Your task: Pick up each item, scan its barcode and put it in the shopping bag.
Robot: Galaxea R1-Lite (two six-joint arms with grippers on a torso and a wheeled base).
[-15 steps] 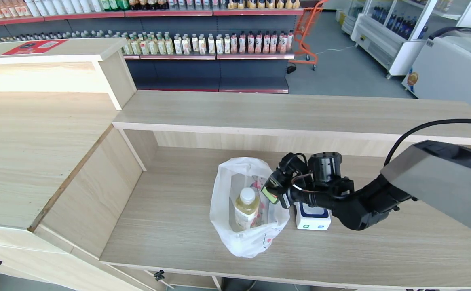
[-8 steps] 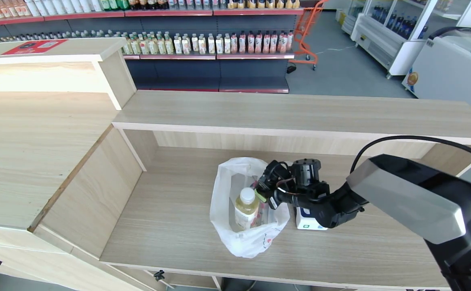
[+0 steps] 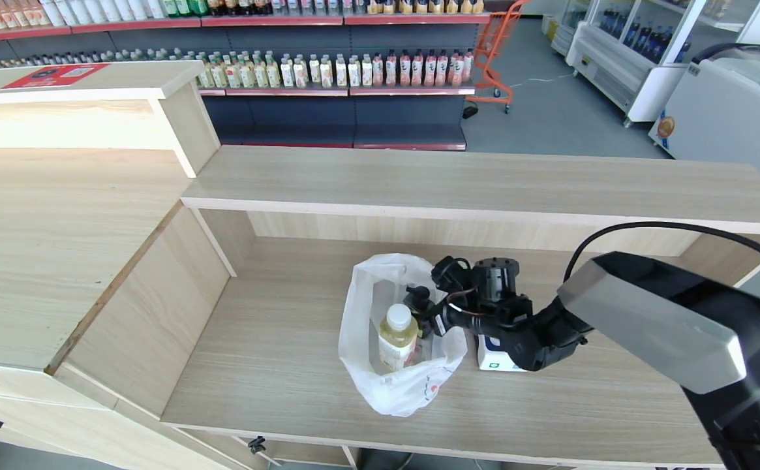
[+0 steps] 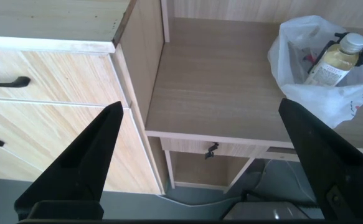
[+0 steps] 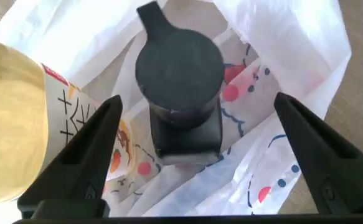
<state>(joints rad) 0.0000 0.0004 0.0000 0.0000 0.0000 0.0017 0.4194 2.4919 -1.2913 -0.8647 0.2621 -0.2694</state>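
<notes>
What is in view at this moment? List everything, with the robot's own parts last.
shopping bag: one, white plastic, open on the lower counter
bottle: one, yellowish with a white cap, upright in the bag
black-capped item: one, dark, in the bag beside the bottle
scanner: one, white box, on the counter right of the bag, partly behind the right arm
counter: one, light wood, with a raised ledge behind
store shelves: rows of drink bottles, far back
trolley: one, orange, by the shelves
right gripper: jaws open, over the bag's mouth, either side of the dark item
left gripper: jaws open, off the counter's front left
</notes>
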